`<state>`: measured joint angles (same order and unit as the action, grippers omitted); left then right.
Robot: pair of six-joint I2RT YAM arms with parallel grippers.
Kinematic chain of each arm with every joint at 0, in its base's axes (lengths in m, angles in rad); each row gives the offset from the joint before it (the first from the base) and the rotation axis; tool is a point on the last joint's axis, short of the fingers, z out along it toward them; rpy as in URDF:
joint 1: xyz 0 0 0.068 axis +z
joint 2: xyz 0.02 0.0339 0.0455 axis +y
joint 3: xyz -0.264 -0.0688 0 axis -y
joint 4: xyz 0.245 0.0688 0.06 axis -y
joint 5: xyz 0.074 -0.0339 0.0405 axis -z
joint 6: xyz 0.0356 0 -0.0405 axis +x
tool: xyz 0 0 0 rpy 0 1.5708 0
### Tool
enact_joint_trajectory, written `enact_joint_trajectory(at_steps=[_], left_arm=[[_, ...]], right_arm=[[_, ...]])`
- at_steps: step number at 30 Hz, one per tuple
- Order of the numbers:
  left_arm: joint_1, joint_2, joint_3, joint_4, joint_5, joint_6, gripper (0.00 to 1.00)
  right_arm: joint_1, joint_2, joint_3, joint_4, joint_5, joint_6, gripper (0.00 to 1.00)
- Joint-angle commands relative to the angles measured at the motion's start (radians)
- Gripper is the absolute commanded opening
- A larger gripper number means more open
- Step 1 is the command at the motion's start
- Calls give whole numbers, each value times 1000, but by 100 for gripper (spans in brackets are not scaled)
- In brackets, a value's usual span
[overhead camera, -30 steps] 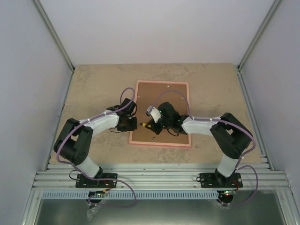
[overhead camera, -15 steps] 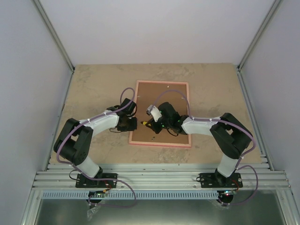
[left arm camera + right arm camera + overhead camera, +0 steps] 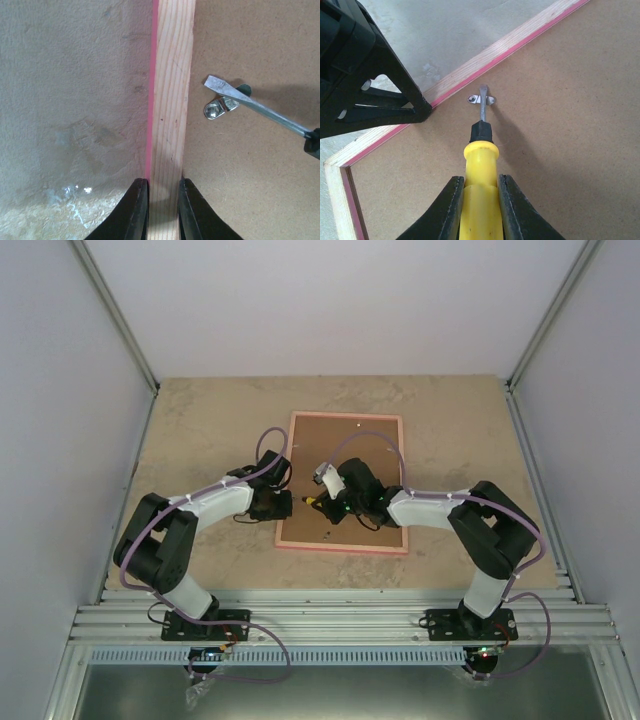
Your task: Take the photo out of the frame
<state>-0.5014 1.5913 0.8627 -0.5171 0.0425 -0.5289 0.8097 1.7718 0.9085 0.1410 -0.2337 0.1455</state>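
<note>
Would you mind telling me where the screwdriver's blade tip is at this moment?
In the right wrist view, the tip of the screwdriver sits at the small metal clip on the backing board, just inside the left rail of the frame.

The pink frame [image 3: 352,445] lies face down, brown back upward.

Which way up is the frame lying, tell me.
Face down: the frame lies flat with its brown backing board facing up, a metal clip on that board, bare wood rail showing.

Bright diffuse light is falling evenly on the frame [image 3: 345,440]; screwdriver [image 3: 480,170] is throwing a soft shadow across its back.
</note>
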Motion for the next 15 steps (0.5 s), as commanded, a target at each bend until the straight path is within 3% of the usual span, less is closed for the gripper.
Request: enact_joint_trajectory(at_steps=[1,15], left_arm=[[0,-13,-16,-8,-14,-39,10],[0,-10,-13,-12,-26,-43,10]], right_arm=[[2,-23,8,-72,18,-20,1],[1,-38,31,-132,-12,-32,0]])
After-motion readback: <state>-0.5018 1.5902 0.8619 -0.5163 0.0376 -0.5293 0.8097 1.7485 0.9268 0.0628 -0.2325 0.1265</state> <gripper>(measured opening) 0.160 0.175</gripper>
